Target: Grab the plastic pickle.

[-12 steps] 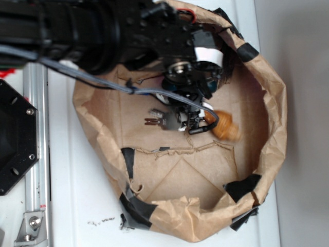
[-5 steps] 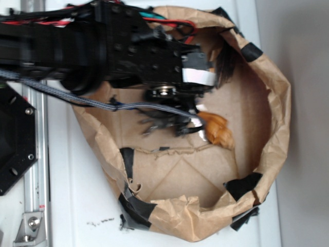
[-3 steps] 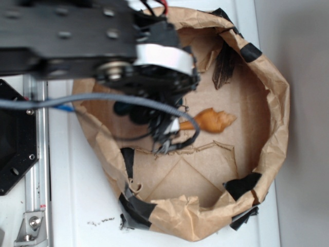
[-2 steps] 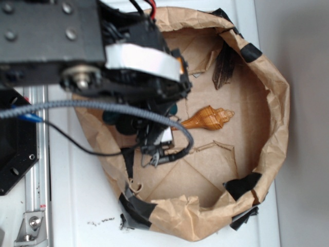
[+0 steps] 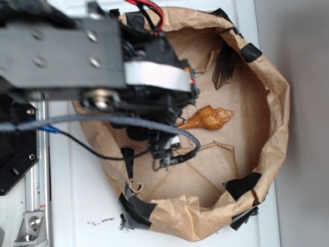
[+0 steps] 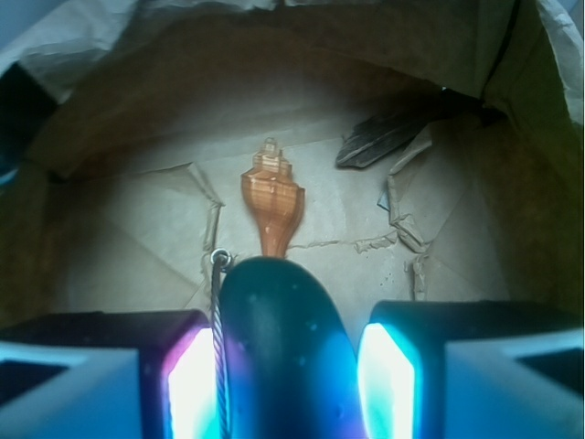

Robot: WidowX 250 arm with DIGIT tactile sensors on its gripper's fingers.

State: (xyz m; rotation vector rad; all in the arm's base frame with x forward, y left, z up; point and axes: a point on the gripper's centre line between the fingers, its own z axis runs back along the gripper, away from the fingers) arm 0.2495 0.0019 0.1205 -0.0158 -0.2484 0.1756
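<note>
- Hanging over the bag (image 5: 272,103), the arm hides the gripper (image 5: 167,149); the shell (image 5: 208,118) lies just beyond it.
- Pinching the pickle (image 6: 279,347), the fingers (image 6: 196,384) press its sides; its long axis runs forward toward the shell (image 6: 272,197), the feather (image 6: 384,137) farther off to the right.

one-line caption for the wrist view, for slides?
Hand shut on the plastic pickle, raised above seashell and feather.
</note>
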